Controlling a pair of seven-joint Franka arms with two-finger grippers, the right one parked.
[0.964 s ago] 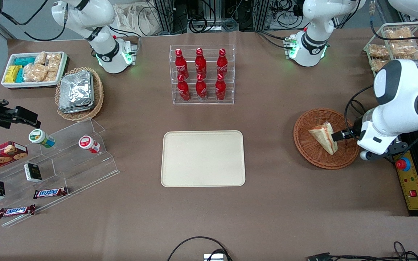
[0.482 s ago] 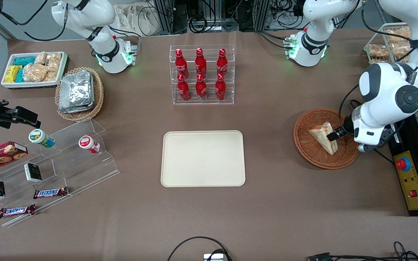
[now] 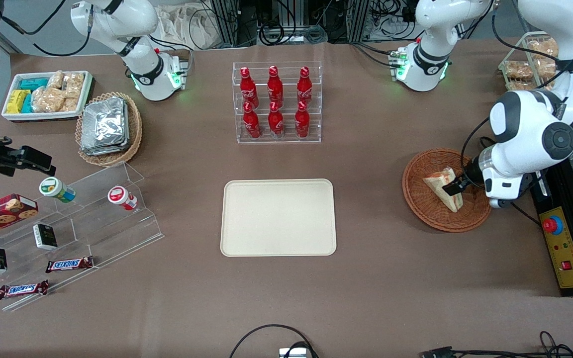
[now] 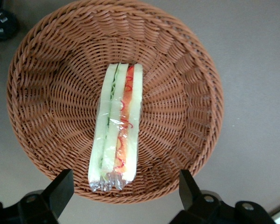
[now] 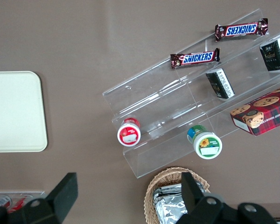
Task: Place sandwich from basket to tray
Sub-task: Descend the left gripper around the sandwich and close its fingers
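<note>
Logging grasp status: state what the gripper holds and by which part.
Nothing is held. The open gripper hovers over the wrapped triangular sandwich, which lies in the round reddish-brown wicker basket, fingers clear of it.

six red bottles (image 3: 275, 104) stand in a clear rack; two snickers bars (image 3: 69, 264) lie on acrylic steps (image 3: 92, 223).

Sandwich (image 3: 444, 190) lies in basket (image 3: 428, 209), w/ basket on the surface (image 3: 366, 288) toward working arm's end. Gripper (image 4: 123, 189) hangs over the basket, jaws spread wide to either side of the sandwich's end, not touching it. Tray (image 3: 278, 218) sits mid-surface, well apart from basket. Bottle rack (image 3: 277, 102) stands farther from front camera than tray, near that edge.
</note>
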